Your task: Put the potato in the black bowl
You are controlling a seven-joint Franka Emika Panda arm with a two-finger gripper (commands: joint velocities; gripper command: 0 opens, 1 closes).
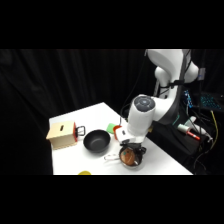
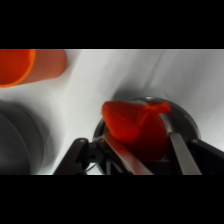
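White table (image 1: pixel 75 165) first: the black bowl (image 1: pixel 96 141) sits empty near the middle, so nothing's delivered yet. The gripper (image 1: pixel 131 156) is down in the steel pan (image 2: pixel 187 122), fingers (image 2: pixel 181 152) closed around the potato (image 2: pixel 135 127). Lift and carry over to the bowl are what's left, I'd say.

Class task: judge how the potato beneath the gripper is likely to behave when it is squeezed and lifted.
The potato looks rounded and lumpy, tapering to one end, so it may roll or twist if pinched off-centre. Its skin seems smooth, so it could slip. It is smaller than the steel pan beneath it, so it is probably light.
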